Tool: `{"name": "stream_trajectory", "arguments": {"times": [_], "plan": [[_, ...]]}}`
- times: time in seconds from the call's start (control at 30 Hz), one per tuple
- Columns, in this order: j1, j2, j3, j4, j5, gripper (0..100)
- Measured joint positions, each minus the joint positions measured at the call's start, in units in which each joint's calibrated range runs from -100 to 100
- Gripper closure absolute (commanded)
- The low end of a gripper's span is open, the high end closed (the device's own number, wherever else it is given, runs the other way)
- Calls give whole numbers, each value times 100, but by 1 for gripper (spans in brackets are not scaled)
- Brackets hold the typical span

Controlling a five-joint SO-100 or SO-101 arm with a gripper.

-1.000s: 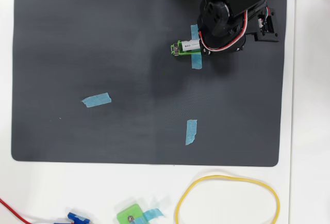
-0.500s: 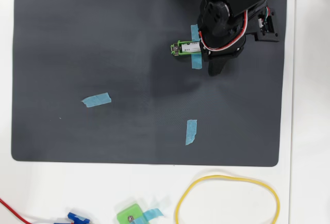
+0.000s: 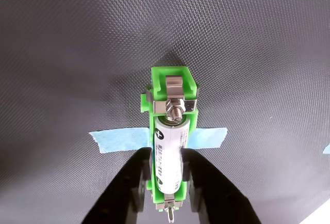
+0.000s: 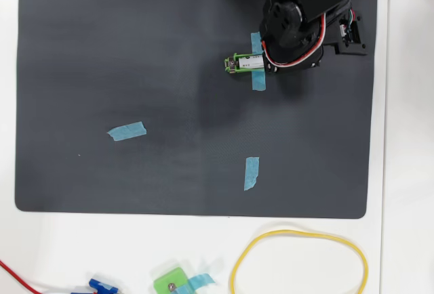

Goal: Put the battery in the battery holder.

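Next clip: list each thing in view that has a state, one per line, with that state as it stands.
White cylindrical battery: lying lengthwise inside the holder.
Long bright green plastic battery holder: flat on the dark mat, taped down, loaded.
Blue tape strip across the holder: stuck flat to the mat.
Black two-finger gripper: fingers either side of the holder's near end; grip cannot be told.
Yellow rubber band loop: lying slack on the white table.

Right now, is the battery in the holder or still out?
In. In the wrist view the battery lies lengthwise inside the battery holder, its tip against the metal contact, with the gripper fingers flanking both.
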Motion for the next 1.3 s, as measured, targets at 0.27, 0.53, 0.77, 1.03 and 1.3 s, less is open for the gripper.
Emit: {"name": "stream_trajectory", "arguments": {"times": [0.27,0.53,0.77,1.03,1.3], "plan": [[0,0,0,0,0,98],[0,0,0,0,0,100],[-112,0,0,0,0,100],[-112,246,-91,0,0,100],[-146,586,-345,17,124,100]]}}
